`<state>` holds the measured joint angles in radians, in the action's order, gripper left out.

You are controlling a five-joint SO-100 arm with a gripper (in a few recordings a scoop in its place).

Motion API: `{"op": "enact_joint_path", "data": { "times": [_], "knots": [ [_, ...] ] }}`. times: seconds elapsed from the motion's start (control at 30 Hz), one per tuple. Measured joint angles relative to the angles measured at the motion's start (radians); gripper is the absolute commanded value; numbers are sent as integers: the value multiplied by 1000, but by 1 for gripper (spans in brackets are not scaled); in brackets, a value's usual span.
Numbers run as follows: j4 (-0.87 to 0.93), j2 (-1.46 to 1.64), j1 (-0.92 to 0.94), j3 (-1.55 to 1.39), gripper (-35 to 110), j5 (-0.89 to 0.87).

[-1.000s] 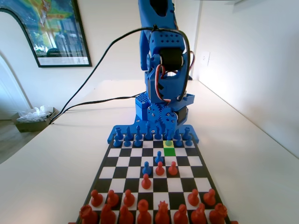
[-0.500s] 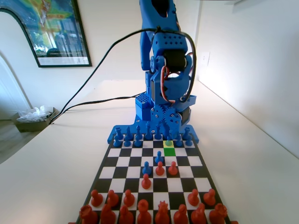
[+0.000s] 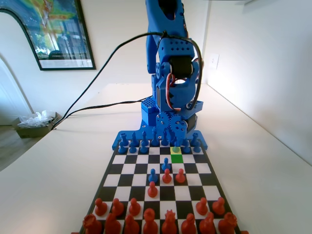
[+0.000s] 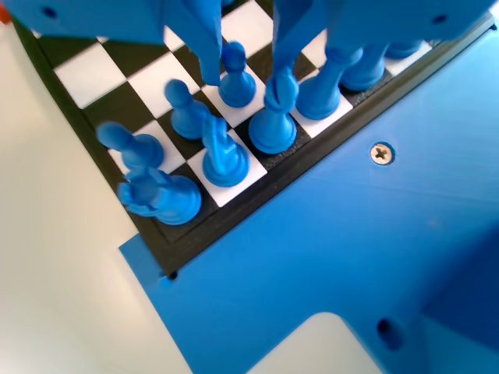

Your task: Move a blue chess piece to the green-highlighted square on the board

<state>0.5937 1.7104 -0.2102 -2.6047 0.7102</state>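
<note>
Jaws spread apart on the gripper (image 4: 245,58), low over the board's (image 3: 113,171) far rows, straddling a blue pawn (image 4: 235,76) without visibly touching it. Crowded close in the wrist view: another pawn (image 4: 185,111) just left, a bishop (image 4: 275,117) and knight (image 4: 223,152) in the back row just behind, a rook (image 4: 160,195) at the corner. Green-highlighted square (image 3: 177,158) bare in the fixed view, just nearer than the yellow square (image 3: 176,150). Red pawns (image 3: 166,176) mid-board, close together.
</note>
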Motion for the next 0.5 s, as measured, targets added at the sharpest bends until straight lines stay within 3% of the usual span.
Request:
{"op": "enact_joint_path", "data": {
  "times": [0.5],
  "knots": [
    [6, -6, 11, 34, 9, 0]
  ]
}}
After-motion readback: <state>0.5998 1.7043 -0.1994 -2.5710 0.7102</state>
